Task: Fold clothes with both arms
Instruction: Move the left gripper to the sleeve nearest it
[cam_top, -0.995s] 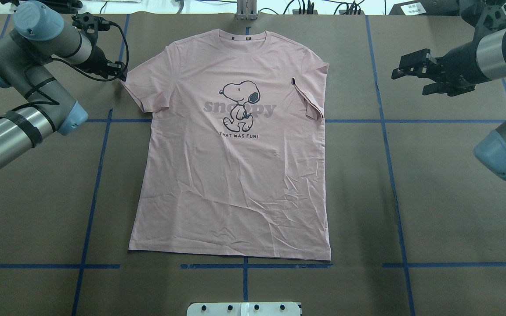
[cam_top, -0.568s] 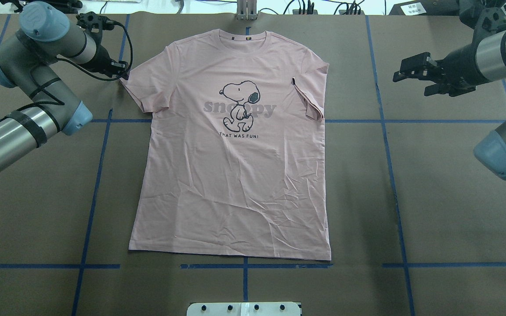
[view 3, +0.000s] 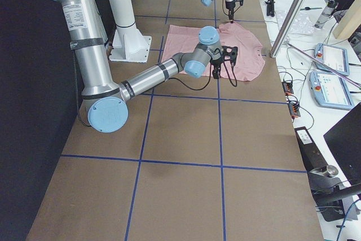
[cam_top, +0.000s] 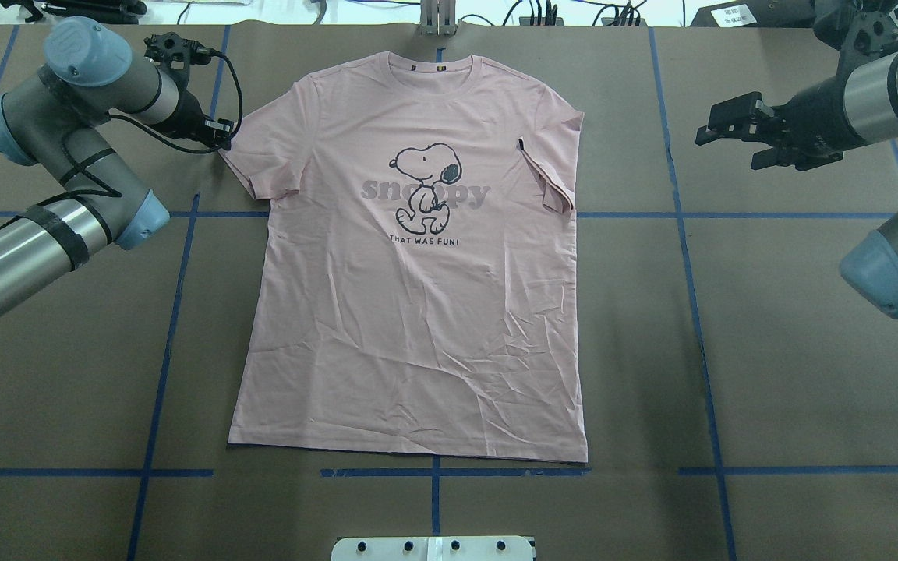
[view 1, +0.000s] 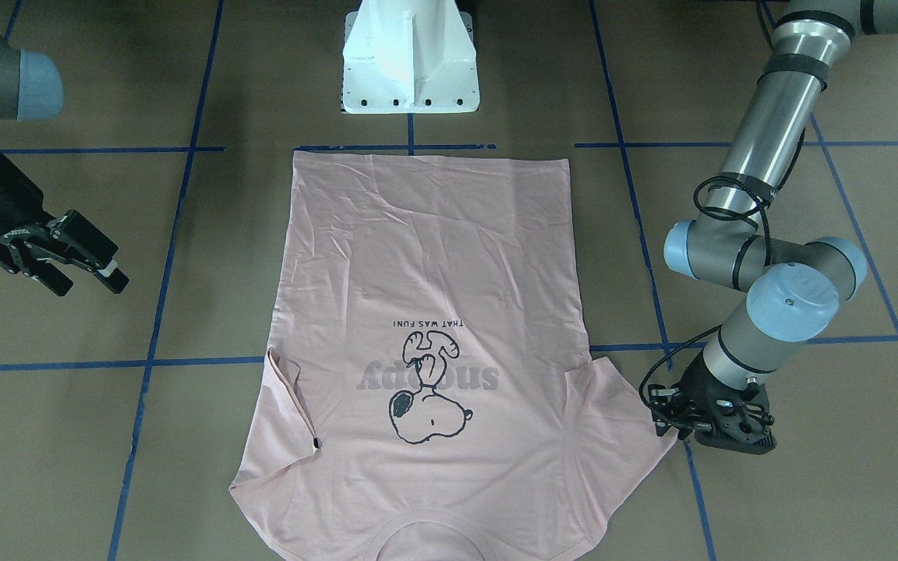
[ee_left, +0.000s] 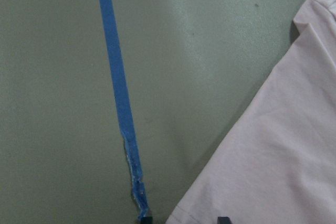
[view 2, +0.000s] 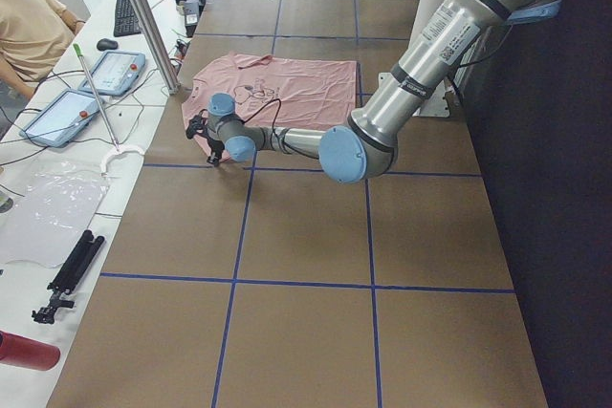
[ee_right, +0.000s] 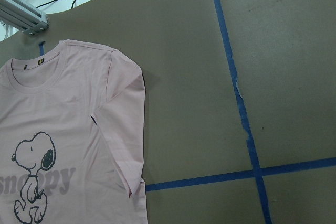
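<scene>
Overhead exterior view: I count one pale pink short-sleeved T-shirt (cam_top: 410,312) with a black-outlined cartoon dog print, two silver-grey arms of mine, and two black two-finger hands. The shirt lies flat and print-up in the middle of the brown bench (cam_top: 807,374), which is crossed by blue tape lines. The shirt's collar is away from my base and its hem towards it. The sleeve on my left is spread out; the one on my right is folded in over the body. My left hand (cam_top: 221,139) points down at the outer corner of the spread sleeve. In its wrist view the two fingertips stand apart with the sleeve's edge between them. My right hand (view 1: 87,282) hangs over bare bench, fingers apart, well clear of the folded sleeve.
</scene>
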